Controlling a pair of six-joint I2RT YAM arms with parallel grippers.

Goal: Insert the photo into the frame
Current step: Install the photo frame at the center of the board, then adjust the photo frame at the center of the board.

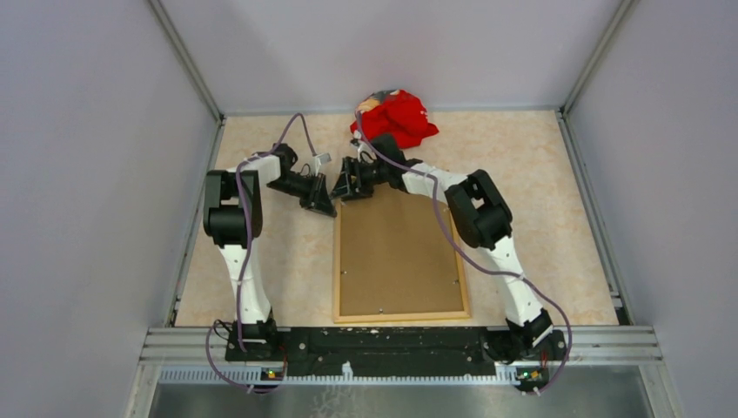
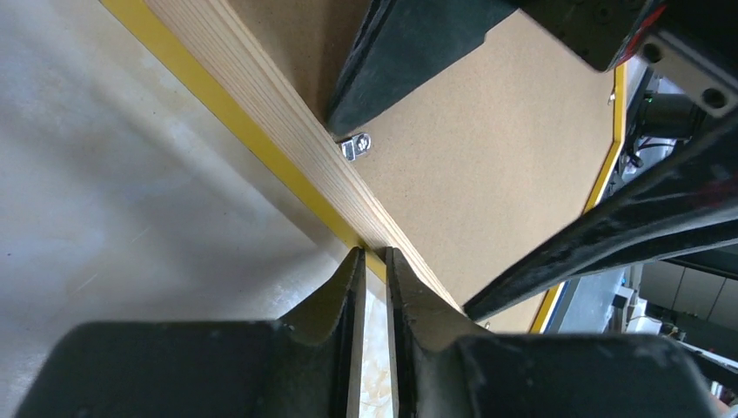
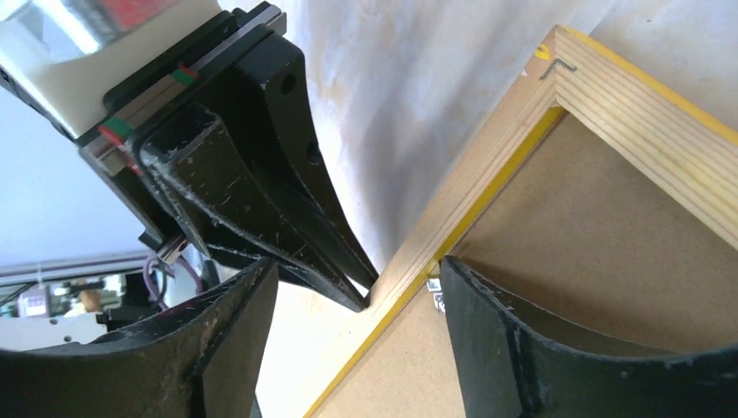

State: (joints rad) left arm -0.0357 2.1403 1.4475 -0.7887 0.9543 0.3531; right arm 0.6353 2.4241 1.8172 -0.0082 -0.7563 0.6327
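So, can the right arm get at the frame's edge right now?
Probably yes: the right gripper stands open astride a rail of the frame, one finger outside, one over the backing panel. The left gripper crowds the outer side.

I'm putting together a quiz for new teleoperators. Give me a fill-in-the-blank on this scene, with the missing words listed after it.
1. The thin rectangular picture frame, yellow at its edges, lies with its pale ____ back facing up.
2. The brown fibreboard backing panel sits ____ the frame.
3. A crumpled ____ cloth lies at the far edge of the beige table.
4. The right gripper has its jaws ____, straddling one rail of the frame.
Missing words: wood; inside; red; open.
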